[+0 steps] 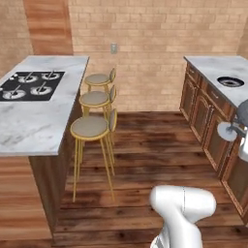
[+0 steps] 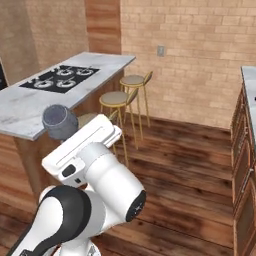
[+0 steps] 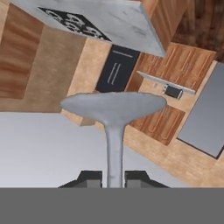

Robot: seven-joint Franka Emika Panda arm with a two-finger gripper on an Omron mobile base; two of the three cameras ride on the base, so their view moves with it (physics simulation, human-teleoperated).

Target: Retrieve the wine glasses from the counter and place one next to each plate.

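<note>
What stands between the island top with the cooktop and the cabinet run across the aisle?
In the left base view, three round stools line the island top; beyond them bare wooden floor runs to the cabinets.

Even soft light, faint shadows, slightly blurry.

Wine glass [image 3: 113, 109] bluish-grey; island top [image 1: 34, 116] white-grey veined marble; stools [image 1: 90, 127] gold frames, grey seats.
</note>
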